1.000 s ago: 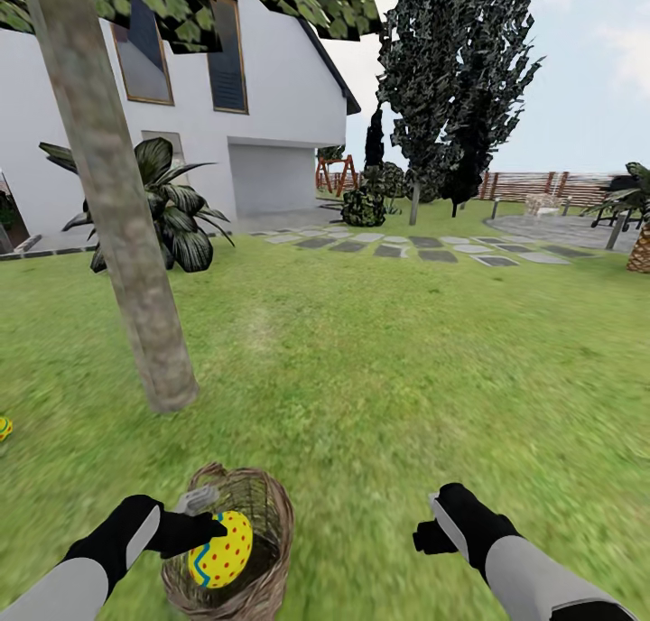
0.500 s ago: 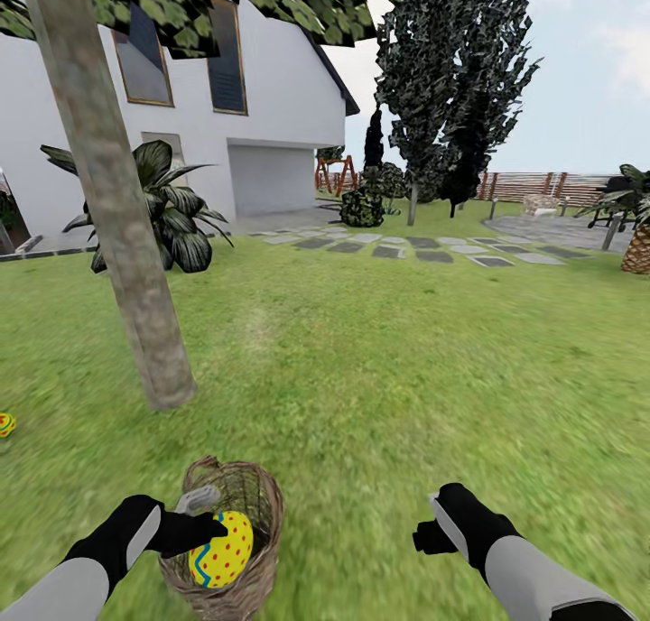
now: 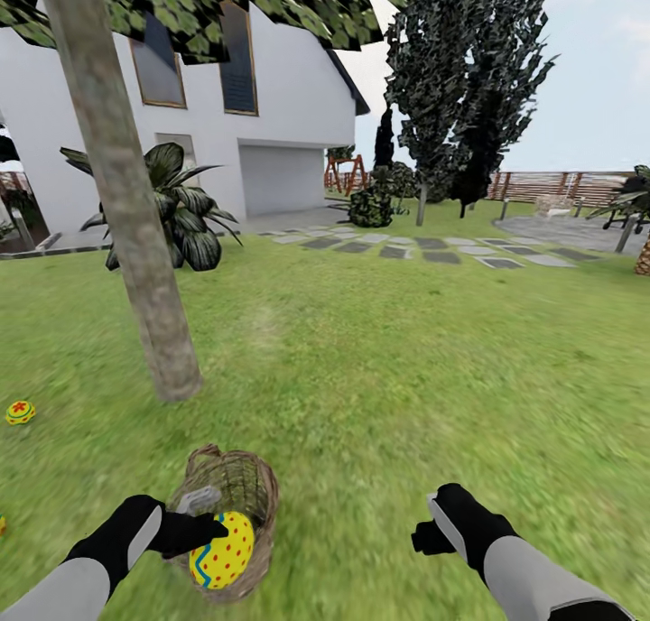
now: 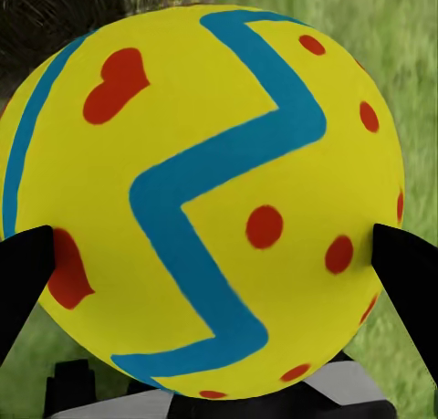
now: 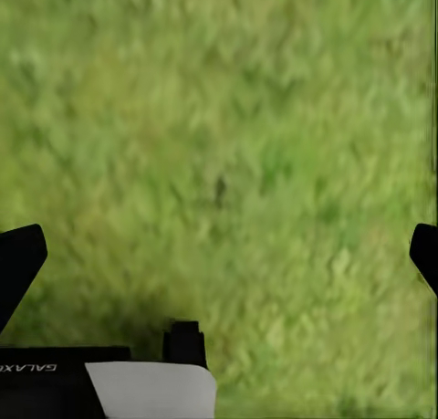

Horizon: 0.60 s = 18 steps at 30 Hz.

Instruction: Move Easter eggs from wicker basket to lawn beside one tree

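I had the left gripper (image 3: 203,535) closed on one Easter egg (image 3: 219,560), the yellow one with red dots and a blue zigzag stripe. In the left wrist view this egg (image 4: 205,200) sat between the two black fingertips (image 4: 23,277), which pressed on both its sides. In the head view, I held it in front of the wicker basket (image 3: 236,490), which stood on the lawn (image 3: 388,368) near the foot of the tree (image 3: 149,278). I could not tell if something more lay inside the basket.

A second egg (image 3: 20,412) lay on the grass to the left of the trunk, well apart from the basket.

My right gripper (image 3: 431,532) hung over bare grass with nothing in it. In the right wrist view its fingers (image 5: 18,264) stood wide apart.

Behind the lawn I saw the white house (image 3: 271,106) and a row of stepping stones (image 3: 424,251).
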### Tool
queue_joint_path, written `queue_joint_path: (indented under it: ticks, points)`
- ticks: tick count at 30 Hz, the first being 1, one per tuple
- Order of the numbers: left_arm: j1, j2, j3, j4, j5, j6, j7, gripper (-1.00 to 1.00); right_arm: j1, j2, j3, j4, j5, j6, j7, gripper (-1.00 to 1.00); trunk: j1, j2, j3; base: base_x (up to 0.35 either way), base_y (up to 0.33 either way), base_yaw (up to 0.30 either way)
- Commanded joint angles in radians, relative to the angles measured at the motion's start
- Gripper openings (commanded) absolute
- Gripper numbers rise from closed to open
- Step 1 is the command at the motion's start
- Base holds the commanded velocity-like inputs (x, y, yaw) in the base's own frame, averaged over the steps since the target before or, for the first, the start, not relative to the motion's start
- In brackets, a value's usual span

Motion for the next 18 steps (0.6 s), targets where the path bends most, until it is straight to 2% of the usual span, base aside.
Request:
queue_joint_path:
  ticks: [1, 2, 4, 11, 18]
  points:
    - [-0.001, -0.001, 0.005, -0.001, 0.004, 0.008, 0.0, -1.0, 0.0, -0.001, 0.029, -0.002, -0.009, 0.005, -0.006, 1.0, -0.004, 0.007, 0.001, -0.209, -0.288, 0.255]
    - [-0.001, 0.0, 0.005, -0.001, 0.005, 0.008, 0.0, -1.0, 0.0, -0.001, 0.06, -0.002, -0.01, 0.004, -0.006, 1.0, -0.008, 0.014, 0.004, -0.157, -0.282, 0.267]
    - [-0.001, 0.001, 0.005, -0.001, 0.007, 0.008, -0.001, -1.0, 0.0, 0.001, 0.08, -0.002, -0.012, -0.013, -0.006, 1.0, -0.016, 0.028, 0.009, -0.061, -0.289, 0.267]
    - [-0.001, -0.002, 0.004, -0.001, 0.005, 0.008, 0.0, -1.0, 0.0, 0.003, 0.089, 0.009, -0.012, -0.032, -0.007, 1.0, -0.043, 0.077, 0.03, -0.006, -0.304, 0.259]
    - [0.0, -0.017, 0.004, -0.001, 0.002, 0.008, 0.001, -1.0, 0.0, 0.003, 0.089, 0.01, -0.012, -0.032, -0.007, 1.0, -0.07, 0.126, 0.051, -0.022, -0.309, 0.289]
